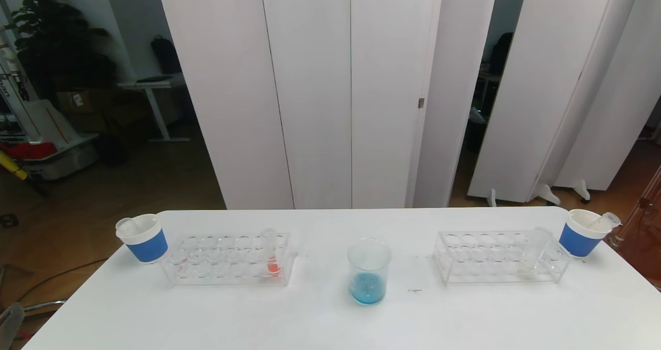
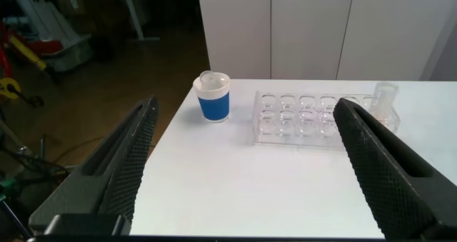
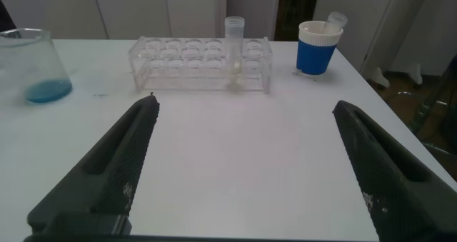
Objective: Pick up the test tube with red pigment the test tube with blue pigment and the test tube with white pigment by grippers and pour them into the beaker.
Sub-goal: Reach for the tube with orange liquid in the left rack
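The beaker (image 1: 367,271) stands mid-worktop (image 1: 330,319), holding blue liquid. The test tube with white pigment (image 3: 234,51) stands in the right rack (image 1: 500,257) (contents faint, apparently pale). The left gripper (image 2: 243,163) and right gripper (image 3: 243,163) hover low, jaws spread, holding nothing.

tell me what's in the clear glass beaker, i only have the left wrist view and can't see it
observer: the clear beaker stands mid-way along the white table, with blue pigment pooled in its bottom.
operator: where's the white pigment tube
observer: the slim clear test tube with white pigment stands in the clear plastic rack on the robot's right.
operator: and the right gripper
observer: the dark right gripper is open, hovering over bare table short of that rack.
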Robot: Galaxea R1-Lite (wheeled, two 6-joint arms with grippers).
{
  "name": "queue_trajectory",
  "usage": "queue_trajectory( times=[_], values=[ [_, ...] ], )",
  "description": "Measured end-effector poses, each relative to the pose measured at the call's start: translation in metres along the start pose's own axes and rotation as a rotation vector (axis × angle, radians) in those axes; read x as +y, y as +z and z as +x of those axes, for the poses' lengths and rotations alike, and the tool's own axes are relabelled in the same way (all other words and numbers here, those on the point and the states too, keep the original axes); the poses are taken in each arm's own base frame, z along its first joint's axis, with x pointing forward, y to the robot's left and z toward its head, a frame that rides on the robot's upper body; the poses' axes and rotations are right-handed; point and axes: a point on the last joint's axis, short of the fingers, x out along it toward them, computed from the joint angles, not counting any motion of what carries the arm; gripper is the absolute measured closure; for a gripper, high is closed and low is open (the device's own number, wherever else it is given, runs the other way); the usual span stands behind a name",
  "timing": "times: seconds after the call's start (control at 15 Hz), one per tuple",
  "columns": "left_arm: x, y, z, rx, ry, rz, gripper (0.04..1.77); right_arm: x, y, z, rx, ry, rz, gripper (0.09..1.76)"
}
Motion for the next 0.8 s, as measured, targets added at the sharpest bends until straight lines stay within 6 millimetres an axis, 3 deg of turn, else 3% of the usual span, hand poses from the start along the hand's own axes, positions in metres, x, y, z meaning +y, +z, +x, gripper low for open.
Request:
queue_trajectory(
  times=[0.27, 0.47, 0.67, 0.8],
  values=[
    [0.004, -0.019, -0.033, -0.079, -0.011, -0.016, 0.06, 0.0, 0.0, 0.0, 0.0, 0.0, 0.0, 0.1],
    [0.004, -0.031, -0.051, -0.184, -0.132, -0.068, 0.06, 0.0, 0.0, 0.0, 0.0, 0.0, 0.0, 0.1],
    [0.006, -0.029, -0.06, -0.251, -0.162, -0.11, 0.06, 0.0, 0.0, 0.0, 0.0, 0.0, 0.0, 0.1],
    [0.004, -0.039, -0.057, -0.23, -0.169, -0.103, 0.06, 0.0, 0.0, 0.0, 0.0, 0.0, 0.0, 0.1]
  ],
)
